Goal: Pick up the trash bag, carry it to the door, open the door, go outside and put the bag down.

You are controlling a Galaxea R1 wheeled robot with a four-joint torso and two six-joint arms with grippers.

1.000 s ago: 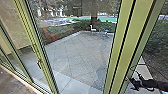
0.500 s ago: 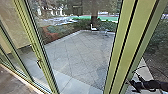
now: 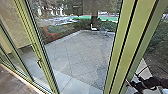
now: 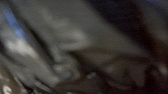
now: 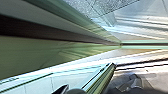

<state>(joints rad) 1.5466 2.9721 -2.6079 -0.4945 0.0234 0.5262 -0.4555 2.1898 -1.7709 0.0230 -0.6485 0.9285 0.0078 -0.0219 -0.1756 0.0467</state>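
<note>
Head view: broad grey paved patio [image 3: 80, 52], open room behind glass, stretches left of the wide pale-green metal post [image 3: 131, 40], which stands in the way just beside the black right pincer [image 3: 133, 85]. Glossy grey plastic folds, apparently the trash bag [image 4: 67, 35], fill much of the left wrist view; contents and place relative to the post: cannot tell. Left of the post, a slimmer green frame [image 3: 36, 45] carries a small dark handle [image 3: 39, 64]. Either pincer, spread or pressed together: cannot tell.
</note>
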